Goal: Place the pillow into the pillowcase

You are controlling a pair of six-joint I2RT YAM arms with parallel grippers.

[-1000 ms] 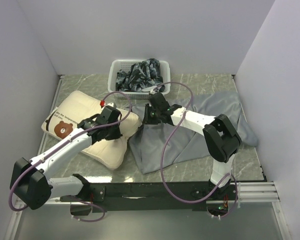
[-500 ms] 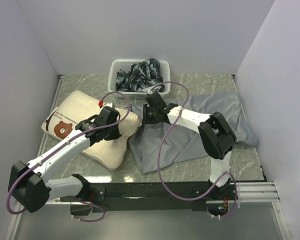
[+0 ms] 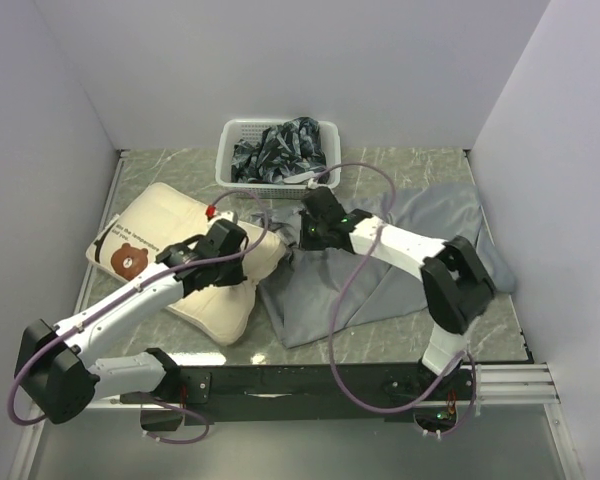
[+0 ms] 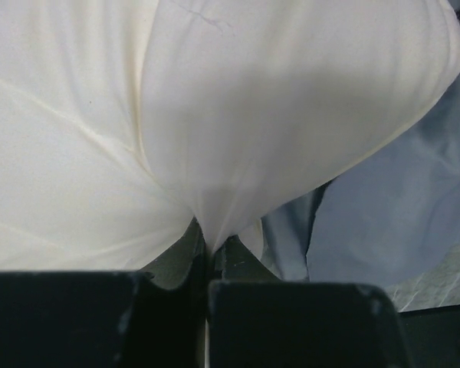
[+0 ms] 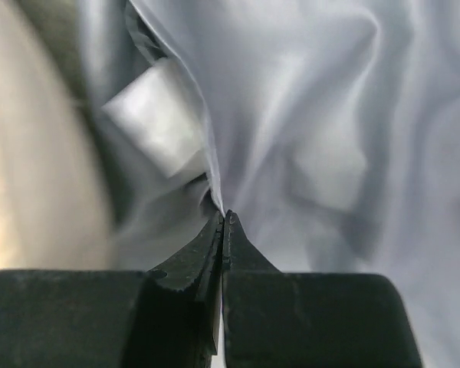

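1. Here, our left gripper (image 4: 207, 257) is pinched tight on a fold of the cream pillow (image 3: 170, 212), at the pillow's right end, near the middle of the tabletop (image 3: 400, 165).
2. Our right gripper (image 5: 224, 224) is closed on a ridge of the grey pillowcase (image 3: 325, 295), just beside the small white tag (image 5: 155, 115). We cannot tell whether it holds one layer or both.
3. The pillow lies on the left half of the tabletop, with its bear face toward the left edge. The pillowcase is spread across the right half, and its left edge meets the pillow's right end.
4. We judge the step in hand to be opening the sack's mouth. To do it well, we should lift the right grip up and away, so that only the top layer rises and a gap shows.
5. We should then slide the pinched pillow end low along the tabletop into that gap, not over the cloth.
6. The thin fabric may slip, so we should go slowly.
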